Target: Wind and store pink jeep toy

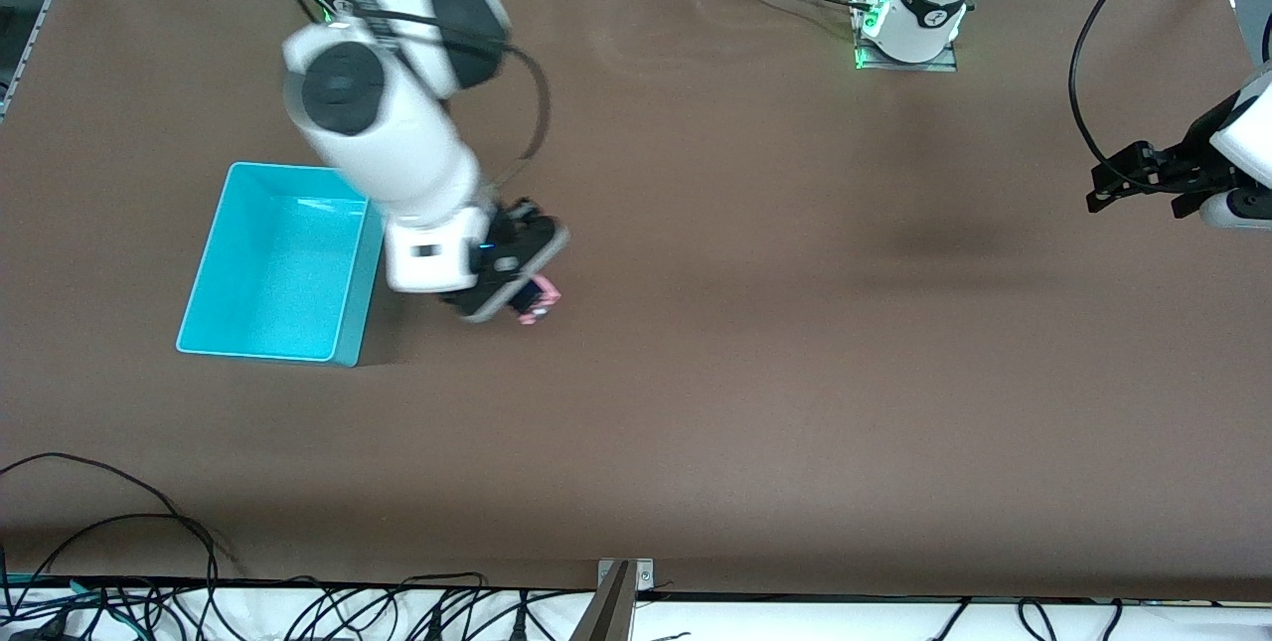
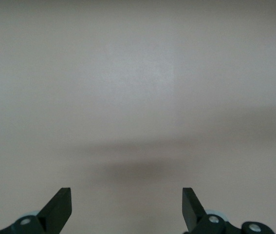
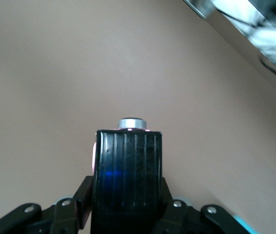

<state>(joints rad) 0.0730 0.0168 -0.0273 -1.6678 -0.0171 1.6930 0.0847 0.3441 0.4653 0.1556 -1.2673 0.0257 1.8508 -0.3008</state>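
Note:
The pink jeep toy [image 1: 542, 303] is tiny and pale pink with a black roof. My right gripper [image 1: 517, 291] is shut on it, high over the table just beside the cyan bin [image 1: 214, 263], on the bin's side toward the left arm's end. In the right wrist view the toy's ribbed black roof [image 3: 128, 170] fills the space between the fingers [image 3: 82, 200], with a silver knob at its tip; most of the pink body is hidden. My left gripper [image 1: 1101, 186] waits open over the table's edge at the left arm's end, with nothing between its fingertips [image 2: 127, 196].
The cyan bin has nothing in it. Cables [image 1: 119, 522] trail along the table edge nearest the front camera. The left arm's base [image 1: 919, 15] stands at the back edge. Brown table [image 1: 755, 323] spreads between the two arms.

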